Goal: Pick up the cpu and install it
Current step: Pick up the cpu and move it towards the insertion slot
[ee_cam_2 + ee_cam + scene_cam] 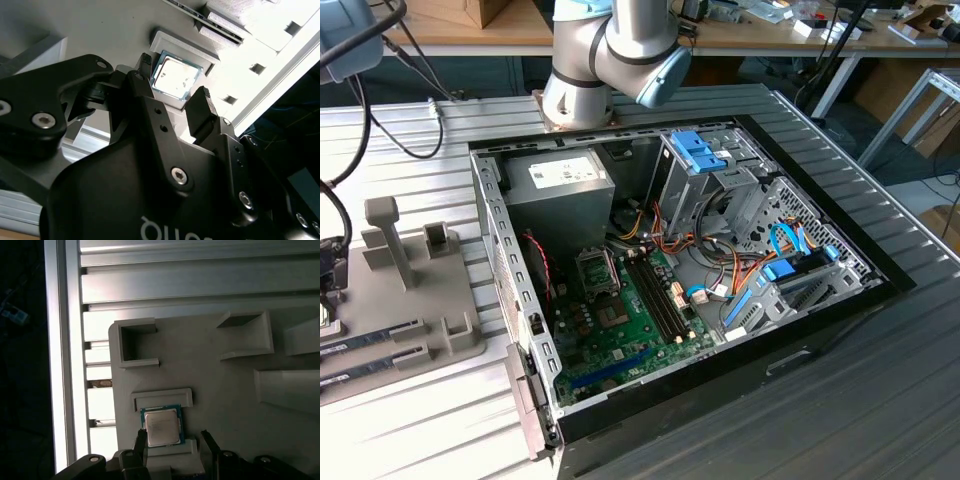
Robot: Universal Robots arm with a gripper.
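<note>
One cpu [161, 426] lies flat, lid up, on the grey holder plate [225, 405], seated between two raised ribs. Claw [173, 436] spread apart: two fingers [139, 442] flank the cpu, one per side; contact not discernible. Two open-sided pockets [135, 342] stand on the plate nearby. Exterior view: plate on slatted table [420, 420], two memory sticks [380, 333] on it, one open computer case [495, 250] to the exterior view's right.

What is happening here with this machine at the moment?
A robot arm is working on a cpu that lies in a grey holder. Its open claw hovers with one finger on each side of the chip, not gripping it. The open computer case stands beside the holder.
</note>
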